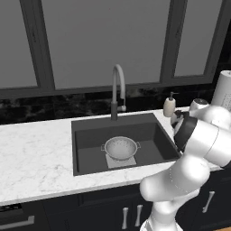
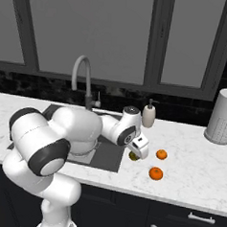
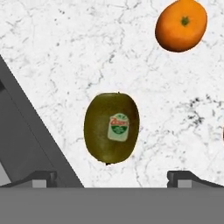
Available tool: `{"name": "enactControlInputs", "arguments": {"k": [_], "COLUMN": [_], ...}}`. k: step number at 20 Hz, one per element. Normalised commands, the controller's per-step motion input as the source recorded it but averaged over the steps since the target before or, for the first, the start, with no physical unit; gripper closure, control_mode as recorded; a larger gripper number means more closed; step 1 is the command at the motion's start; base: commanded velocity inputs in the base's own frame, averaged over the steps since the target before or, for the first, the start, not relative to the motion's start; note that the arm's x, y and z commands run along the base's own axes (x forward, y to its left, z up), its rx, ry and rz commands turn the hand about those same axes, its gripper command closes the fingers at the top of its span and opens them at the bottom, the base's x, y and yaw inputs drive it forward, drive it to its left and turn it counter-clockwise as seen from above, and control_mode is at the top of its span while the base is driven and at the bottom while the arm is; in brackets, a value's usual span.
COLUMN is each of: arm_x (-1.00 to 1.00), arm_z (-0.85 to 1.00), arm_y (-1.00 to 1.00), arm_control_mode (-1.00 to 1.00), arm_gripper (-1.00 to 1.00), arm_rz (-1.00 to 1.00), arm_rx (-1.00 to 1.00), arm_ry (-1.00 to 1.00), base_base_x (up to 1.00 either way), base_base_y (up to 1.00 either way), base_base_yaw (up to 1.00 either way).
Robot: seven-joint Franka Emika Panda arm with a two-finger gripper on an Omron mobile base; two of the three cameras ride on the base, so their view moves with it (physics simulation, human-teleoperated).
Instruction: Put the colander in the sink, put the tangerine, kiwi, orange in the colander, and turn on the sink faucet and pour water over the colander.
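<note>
Colander (image 1: pixel 120 148): in sink (image 1: pixel 85 135), left of end effector (image 2: pixel 137 154). Kiwi (image 3: pixel 112 127): on worktop (image 3: pixel 65 52) directly beneath the wide-spread fingers, untouched, half hidden from the base. Right of it: tangerine (image 2: pixel 161 154), orange (image 2: pixel 155 173); which fruit is cropped in the hand view is unclear.

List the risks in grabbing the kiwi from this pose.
The kiwi is round and lies free on the counter, so the open jaws closing unevenly could roll it away. It sits near the sink edge and could drop in beside the colander. The tangerine is close enough to get nudged.
</note>
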Motion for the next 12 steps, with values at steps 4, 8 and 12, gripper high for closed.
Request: {"name": "enactControlInputs", "arguments": {"k": [4, 8, 12], "arm_x": [0.20, 0.18, 0.01], "arm_z": [-0.09, -0.18, -0.19], "arm_y": [-0.06, -0.12, -0.05], "arm_control_mode": [-1.00, -1.00, -1.00], "arm_gripper": [-1.00, -1.00, -1.00], "arm_rz": [0.00, 0.00, 0.00], "arm_rx": [0.00, 0.00, 0.00], "arm_ry": [0.00, 0.00, 0.00], "base_base_x": [0.00, 0.00, 0.00], "base_base_y": [0.00, 0.00, 0.00], "base_base_yaw": [0.00, 0.00, 0.00]}}
